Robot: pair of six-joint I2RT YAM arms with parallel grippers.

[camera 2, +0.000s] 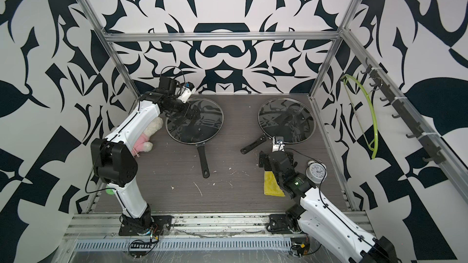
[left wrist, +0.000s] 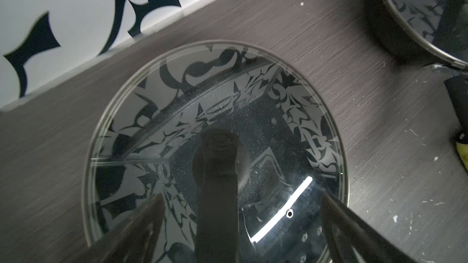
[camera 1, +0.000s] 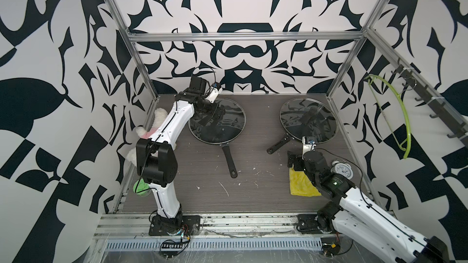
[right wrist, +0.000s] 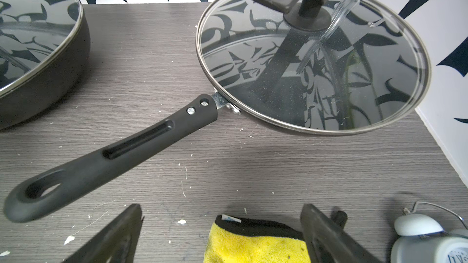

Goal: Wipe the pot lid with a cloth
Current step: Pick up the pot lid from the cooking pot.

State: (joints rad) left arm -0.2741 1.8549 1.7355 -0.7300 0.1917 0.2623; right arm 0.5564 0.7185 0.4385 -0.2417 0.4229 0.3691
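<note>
Two pans [camera 1: 229,159] [camera 1: 278,145] stand lidded; left pincer [left wrist: 240,199] gapes over the pot lid [left wrist: 228,92], right pincer [right wrist: 221,209] gapes over the cloth [right wrist: 253,244].

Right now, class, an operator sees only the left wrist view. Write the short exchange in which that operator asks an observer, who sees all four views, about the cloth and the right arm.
Operator: Where does the small yellow fluffy microfibre cloth lie?
Observer: Flat on the grey wood-grain table, front right, beside a white round alarm clock.
Operator: Is the right end effector gripping it?
Observer: No. In the right wrist view the cloth's black-edged end shows between its open fingers.
</note>
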